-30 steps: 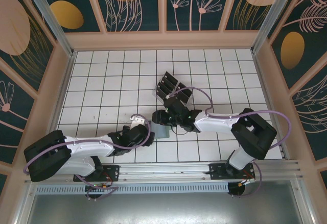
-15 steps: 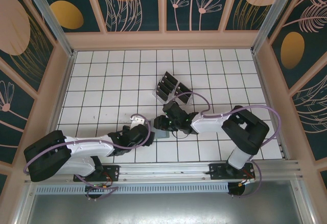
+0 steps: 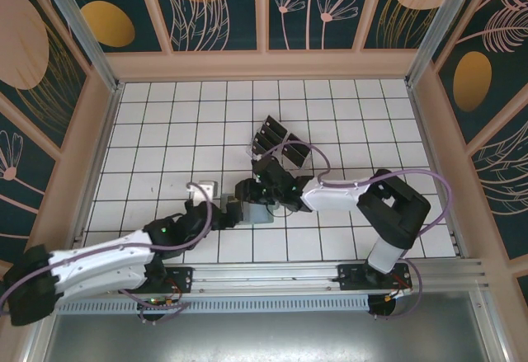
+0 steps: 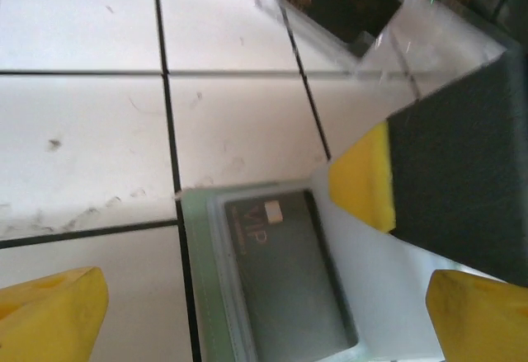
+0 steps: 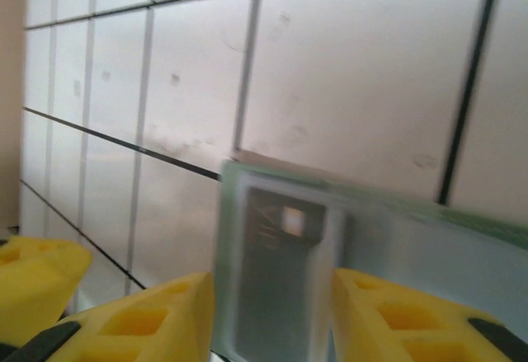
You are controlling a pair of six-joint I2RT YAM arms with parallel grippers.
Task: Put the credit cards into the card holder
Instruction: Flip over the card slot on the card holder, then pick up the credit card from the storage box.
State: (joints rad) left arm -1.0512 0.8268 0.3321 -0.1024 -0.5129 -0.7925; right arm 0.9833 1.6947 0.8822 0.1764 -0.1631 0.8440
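Yellow pads of the left gripper (image 4: 264,317) are spread wide, one on each side of the card holder (image 4: 198,279). Neither pad touches it in the left wrist view.

The right gripper (image 5: 272,321) has its pads part-way apart, straddling the card end of the holder. These jaws do not pinch the holder, but the view is blurred, so I cannot tell whether the right fingertips rest on it or hover just above.

The holder lies open and flat on the white gridded table (image 4: 82,131), with a sage rim and a paler inside. One dark credit card (image 4: 289,284), marked VIP, sits inside it within a pocket edge.

Beyond the holder, on the side away from the arm bases, stands a clear acrylic rack (image 3: 280,139) with more dark cards (image 3: 274,125) propped in its slots. The left arm reaches the holder from its left, the right arm from its right.
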